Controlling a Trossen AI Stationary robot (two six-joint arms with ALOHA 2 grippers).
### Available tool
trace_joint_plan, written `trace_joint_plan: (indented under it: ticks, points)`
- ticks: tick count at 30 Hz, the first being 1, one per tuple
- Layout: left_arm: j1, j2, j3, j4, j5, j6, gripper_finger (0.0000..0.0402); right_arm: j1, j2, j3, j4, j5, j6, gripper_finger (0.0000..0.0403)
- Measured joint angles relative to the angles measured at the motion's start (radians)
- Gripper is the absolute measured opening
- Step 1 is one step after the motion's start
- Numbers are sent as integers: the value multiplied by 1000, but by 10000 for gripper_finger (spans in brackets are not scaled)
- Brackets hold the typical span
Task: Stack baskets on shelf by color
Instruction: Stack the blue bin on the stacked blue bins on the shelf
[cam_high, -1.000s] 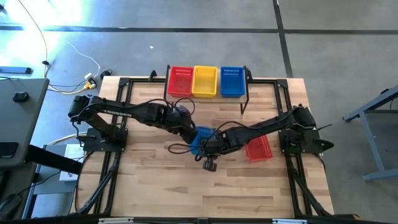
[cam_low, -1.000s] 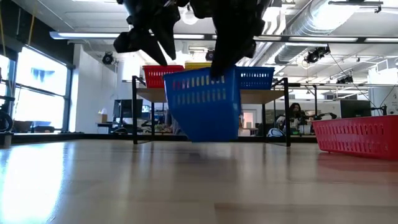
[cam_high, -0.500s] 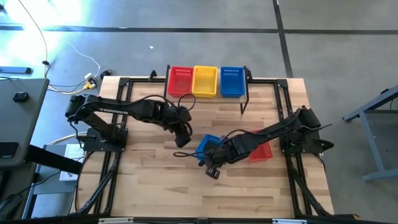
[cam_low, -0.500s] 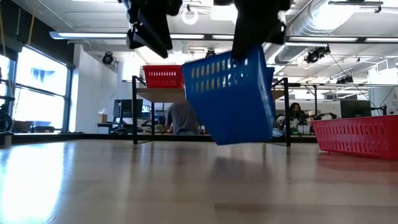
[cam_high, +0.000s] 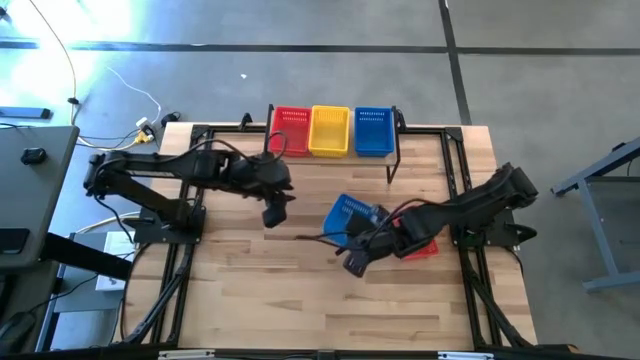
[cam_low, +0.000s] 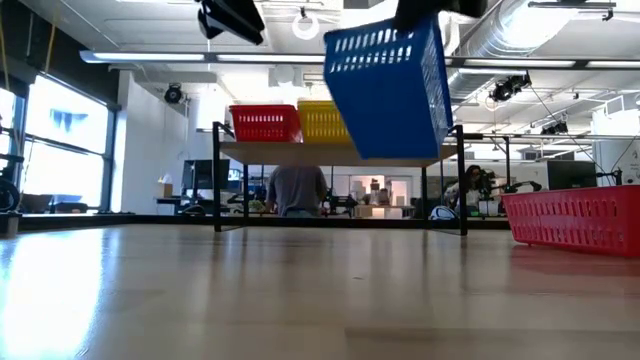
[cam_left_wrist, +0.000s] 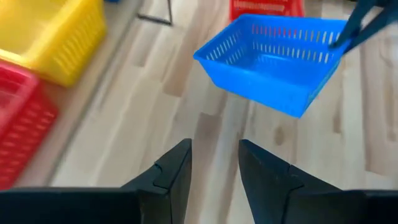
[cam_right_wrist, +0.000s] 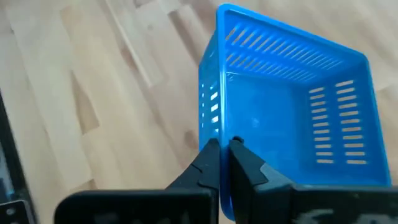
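Observation:
A red basket (cam_high: 291, 129), a yellow basket (cam_high: 330, 130) and a blue basket (cam_high: 373, 130) stand side by side on the shelf (cam_low: 250, 150) at the table's far edge. A second blue basket (cam_high: 352, 215) hangs tilted over the middle of the table, with my right gripper (cam_high: 366, 236) shut on it. Another red basket (cam_low: 575, 220) rests bottom down on the table to the right, partly under my right arm. My left gripper (cam_left_wrist: 214, 168) hovers open and empty to the left of the lifted blue basket (cam_left_wrist: 273, 62). My right gripper pinches the top edge of one side wall (cam_right_wrist: 214, 134) of the blue basket, one finger inside and one outside. The fingers slant down from the table's right and near side. The basket (cam_low: 390, 90) is lifted clear of the table and hangs tilted.
Bare wooden tabletop lies in front of the shelf and toward the near edge. The shelf's black legs (cam_high: 393, 165) stand at both ends of the shelf. Black arm frames run along both table sides. A person (cam_low: 296, 190) stands in the room beyond.
My right gripper has risen and gone toward the table's right, lifting the blue basket clear of the table and tipping it. My left gripper has drawn away from that basket, up and toward the left, rolling about its own line.

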Motion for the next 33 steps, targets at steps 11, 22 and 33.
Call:
trace_joint_plan:
  ticks: [11, 22, 33]
  points:
    - [10, -44, 0, 1, -71, 101, 120, -46, -213, 0, -65, 159, -307, 0]
    - [93, -44, 0, 13, -72, 75, 120, -253, -447, 0, -113, 227, -773, 0]
    - [182, -43, 0, 85, -71, 21, 118, -559, -519, 0, -109, 5, -1191, 0]
